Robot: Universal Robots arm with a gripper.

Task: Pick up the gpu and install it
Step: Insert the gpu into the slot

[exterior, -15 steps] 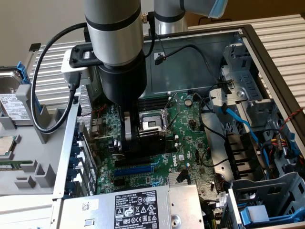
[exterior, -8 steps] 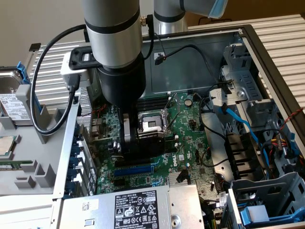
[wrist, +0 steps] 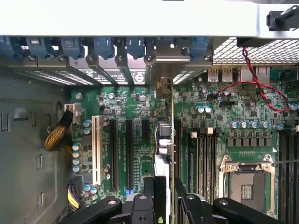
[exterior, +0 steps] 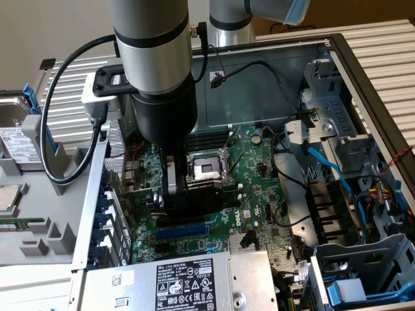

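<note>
One small green circuit card with a pale cooler, the gpu [wrist: 162, 144], sits clamped edge-on in the fingers [wrist: 181, 198] over the large green motherboard [wrist: 140, 112]; slight misalignment could jam it beside its slot.

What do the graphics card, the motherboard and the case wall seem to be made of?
The graphics card: circuit board with a pale cooler and a metal bracket. The motherboard: green circuit laminate with soldered parts. The case wall: matte grey sheet metal, judging by its folded edges.
</note>
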